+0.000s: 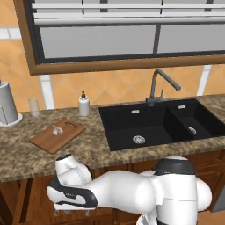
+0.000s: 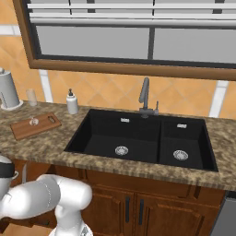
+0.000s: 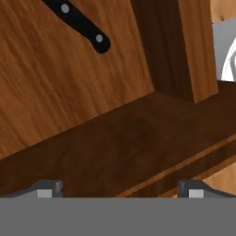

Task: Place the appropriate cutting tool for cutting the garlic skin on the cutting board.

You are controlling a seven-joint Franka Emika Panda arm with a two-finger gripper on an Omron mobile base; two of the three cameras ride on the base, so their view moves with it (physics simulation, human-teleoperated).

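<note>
The brown cutting board lies on the granite counter left of the sink. The small whitish garlic rests on it. My gripper hangs low in front of the wooden cabinets, below the counter edge, open with nothing between its widely spread tips. At the top of the hand view a black handle with two grey rivets lies against a wooden panel, well beyond my tips. It looks like the knife's handle. Its blade is cut off by the frame.
A black double sink with a grey faucet fills the counter's middle. A soap bottle, a glass and a paper towel roll stand along the back wall. A dark wooden ledge crosses just ahead of my tips.
</note>
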